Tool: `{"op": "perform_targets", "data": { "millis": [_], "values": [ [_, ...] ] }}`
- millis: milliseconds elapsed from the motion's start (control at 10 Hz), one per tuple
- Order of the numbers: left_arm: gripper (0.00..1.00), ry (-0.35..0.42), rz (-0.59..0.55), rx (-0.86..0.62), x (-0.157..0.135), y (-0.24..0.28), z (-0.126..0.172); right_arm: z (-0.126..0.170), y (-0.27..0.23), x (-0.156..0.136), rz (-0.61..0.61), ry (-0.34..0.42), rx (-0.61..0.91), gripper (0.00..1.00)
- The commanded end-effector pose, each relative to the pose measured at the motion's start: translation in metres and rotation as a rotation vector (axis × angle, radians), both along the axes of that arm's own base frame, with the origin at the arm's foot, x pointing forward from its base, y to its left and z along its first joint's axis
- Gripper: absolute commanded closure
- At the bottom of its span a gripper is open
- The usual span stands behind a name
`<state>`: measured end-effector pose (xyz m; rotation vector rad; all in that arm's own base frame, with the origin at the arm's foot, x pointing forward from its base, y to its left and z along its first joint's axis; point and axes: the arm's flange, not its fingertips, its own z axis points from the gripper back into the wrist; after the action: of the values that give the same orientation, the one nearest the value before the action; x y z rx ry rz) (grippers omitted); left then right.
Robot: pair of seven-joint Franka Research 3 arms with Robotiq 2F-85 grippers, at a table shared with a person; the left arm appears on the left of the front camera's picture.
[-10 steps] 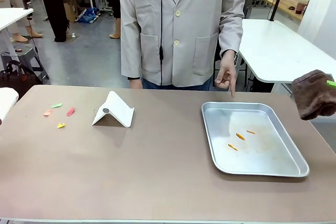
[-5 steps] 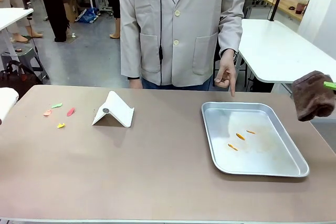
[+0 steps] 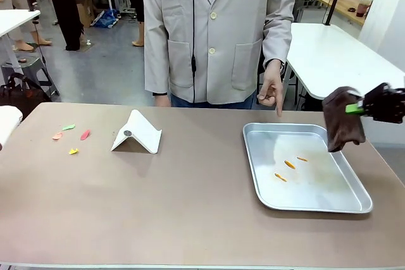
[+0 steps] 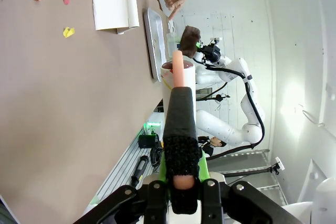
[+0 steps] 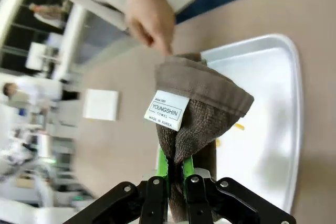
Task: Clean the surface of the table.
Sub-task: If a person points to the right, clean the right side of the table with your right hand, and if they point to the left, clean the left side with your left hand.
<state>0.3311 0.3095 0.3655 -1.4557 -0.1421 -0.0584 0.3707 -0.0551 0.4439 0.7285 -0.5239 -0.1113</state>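
Table (image 3: 190, 207) bears scraps (image 3: 85, 134); right fingers (image 5: 161, 167) clamp towel (image 3: 343, 128); left fingers (image 4: 157, 199) grip, seemingly, a rod (image 4: 181, 129).

Right pincer (image 3: 354, 109) clamped on a brown towel (image 3: 343, 124), left pincer (image 4: 180, 129) gripping a rod.
The right arm reaches in from the right with its wrist roughly level. Its pincer hangs above the far right corner of the metal tray (image 3: 248, 156), and the towel droops from its jaws. The left pincer sits well left of the tray, fingers closed on a rod, aimed toward it.
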Motion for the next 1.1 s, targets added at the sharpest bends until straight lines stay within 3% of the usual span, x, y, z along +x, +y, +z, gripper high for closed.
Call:
{"op": "perform_targets", "data": {
  "millis": [0, 200, 400, 500, 600, 800, 1000],
  "values": [
    [0.89, -0.009, -0.01, 0.003, -0.004, -0.001, 0.002, -0.015, 0.018, 0.001, 0.055, 0.009, -0.273, 0.88],
    [0.89, -0.009, -0.01, 0.003, -0.004, -0.001, 0.002, -0.019, 0.035, 0.014, 0.021, 0.001, -0.468, 0.88],
    [0.89, -0.009, -0.01, 0.003, -0.004, -0.001, 0.002, -0.034, 0.051, 0.029, 0.036, 0.087, -0.57, 0.88],
    [0.89, -0.009, -0.01, 0.003, -0.004, -0.001, 0.002, -0.041, 0.055, 0.036, -0.015, 0.129, -0.627, 0.88],
    [0.89, -0.009, -0.01, 0.003, -0.004, -0.001, 0.002, -0.048, 0.057, 0.042, -0.005, 0.156, -0.642, 1.0],
    [0.89, -0.009, -0.01, 0.003, -0.004, -0.001, 0.002, -0.062, 0.06, 0.051, -0.027, 0.221, -0.7, 1.0],
    [0.89, -0.009, -0.01, 0.003, -0.004, -0.001, 0.002, -0.068, 0.064, 0.057, -0.018, 0.238, -0.704, 1.0]
  ]
}}
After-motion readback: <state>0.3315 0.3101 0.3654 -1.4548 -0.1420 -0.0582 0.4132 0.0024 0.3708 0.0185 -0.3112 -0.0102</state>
